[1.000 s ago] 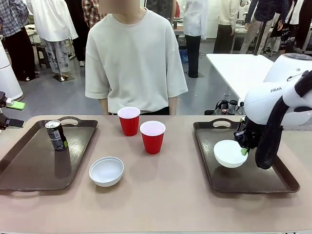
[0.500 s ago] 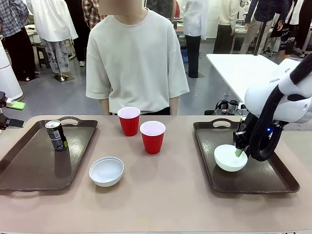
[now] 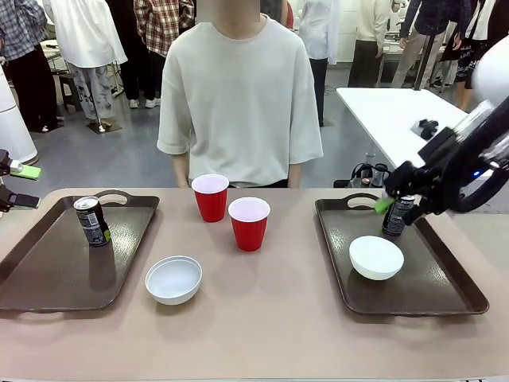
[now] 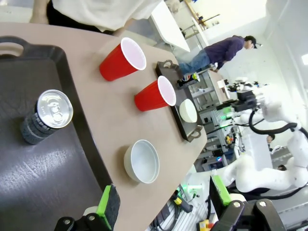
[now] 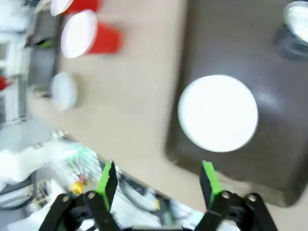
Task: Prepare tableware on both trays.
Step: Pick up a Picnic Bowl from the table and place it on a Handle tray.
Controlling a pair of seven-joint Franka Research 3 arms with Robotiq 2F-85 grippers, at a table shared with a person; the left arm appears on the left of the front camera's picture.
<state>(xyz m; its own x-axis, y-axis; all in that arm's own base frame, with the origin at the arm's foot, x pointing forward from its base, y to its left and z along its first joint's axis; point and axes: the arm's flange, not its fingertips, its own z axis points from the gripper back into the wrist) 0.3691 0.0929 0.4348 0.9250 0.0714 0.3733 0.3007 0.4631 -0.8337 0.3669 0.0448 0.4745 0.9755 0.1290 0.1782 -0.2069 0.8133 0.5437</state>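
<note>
My right gripper [image 5: 158, 172] is spread wide and holds nothing, over the right tray [image 5: 231, 38] with its bowl [image 5: 217, 113]. My left gripper [image 4: 163, 192] is spread wide and empty too, near the left tray [image 4: 29, 168] with its can [image 4: 47, 117]

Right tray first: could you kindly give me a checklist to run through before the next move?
1. Right tool open, empty: ok.
2. White bowl resting in right tray: ok.
3. Drink can upright in that tray: ok.
4. Second white bowl in left tray: not ok, on the table.
5. Red cups on trays: not ok, both on table.
6. Left tool open: ok.
</note>
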